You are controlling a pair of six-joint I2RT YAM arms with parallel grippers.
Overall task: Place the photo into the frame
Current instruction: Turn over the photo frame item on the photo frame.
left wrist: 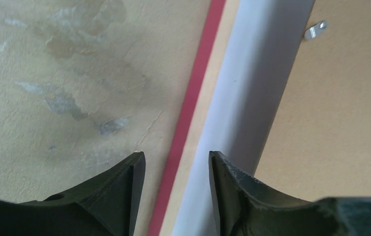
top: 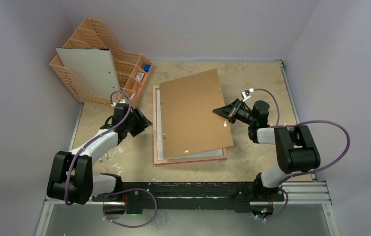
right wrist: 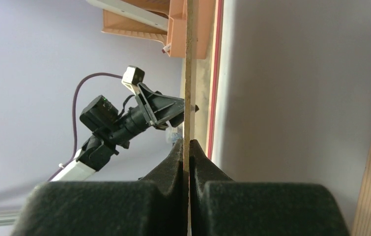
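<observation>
Top external view: the frame [top: 189,161] lies reverse-up at the middle of the counter [top: 252,78], with the photo [top: 159,132] inside it (only its white back shows). The brown backing board [top: 193,113] is held askew above it, its right side raised. The right gripper [top: 216,112] has its jaws pinched tight on the board's right edge, while the left gripper [top: 146,123] hangs over the frame's left pink border, jaws partly apart and holding nothing.
</observation>
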